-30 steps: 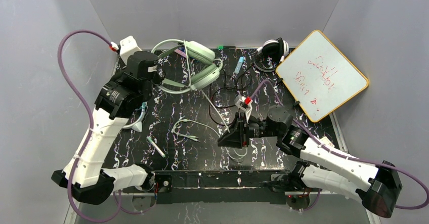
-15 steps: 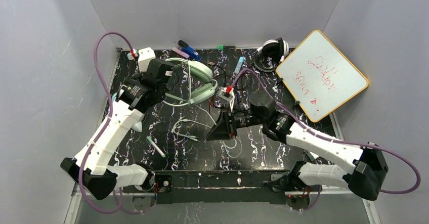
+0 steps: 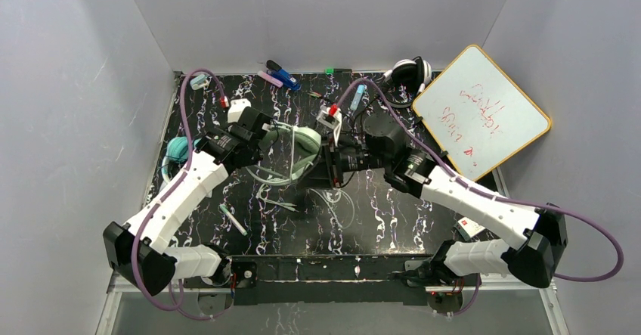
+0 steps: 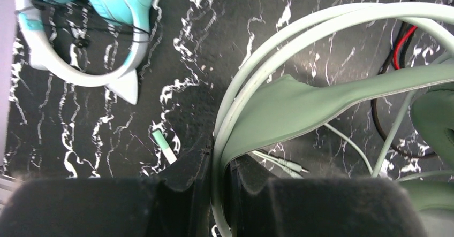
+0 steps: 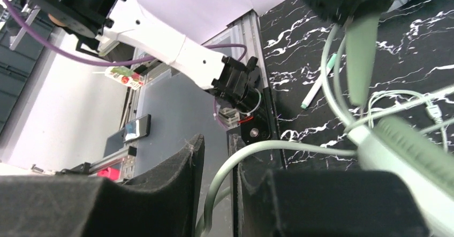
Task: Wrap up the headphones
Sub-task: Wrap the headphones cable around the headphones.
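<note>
Top camera looks steeply down on the whole table (image 3: 393, 225) from 6 o'clock; both wrist cameras, close in, share the mint-green headset (image 4: 300, 108).

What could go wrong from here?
1. The pale cable runs between the right tool's fingers, but the jaws stand wider than it; it may slip out when pulled.
2. The left tool pinches only the thin band of the mint-green headset; the cups could swing or twist.
3. A black cable loops under the headset; the pale one might snag it.
</note>
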Robot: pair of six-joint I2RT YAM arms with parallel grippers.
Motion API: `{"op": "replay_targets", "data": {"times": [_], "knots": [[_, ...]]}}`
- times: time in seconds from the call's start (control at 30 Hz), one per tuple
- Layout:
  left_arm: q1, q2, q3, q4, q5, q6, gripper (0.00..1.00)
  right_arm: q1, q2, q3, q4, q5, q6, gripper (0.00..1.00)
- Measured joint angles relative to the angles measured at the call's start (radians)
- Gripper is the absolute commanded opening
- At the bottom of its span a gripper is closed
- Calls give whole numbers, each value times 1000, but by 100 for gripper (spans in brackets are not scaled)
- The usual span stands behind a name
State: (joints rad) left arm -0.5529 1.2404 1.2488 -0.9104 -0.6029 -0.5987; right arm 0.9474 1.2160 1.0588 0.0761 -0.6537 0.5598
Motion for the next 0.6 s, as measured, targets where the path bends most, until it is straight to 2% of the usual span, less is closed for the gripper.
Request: {"op": "replay_targets", "data": {"times": [0.23,0.6], "knots": [[0,0,-90,60,114,20,0,-3,90,156,-99,53,-47,32],[0,-6,-164,114,206,63,0,-78,114,246,-206,132,-72,36]]}}
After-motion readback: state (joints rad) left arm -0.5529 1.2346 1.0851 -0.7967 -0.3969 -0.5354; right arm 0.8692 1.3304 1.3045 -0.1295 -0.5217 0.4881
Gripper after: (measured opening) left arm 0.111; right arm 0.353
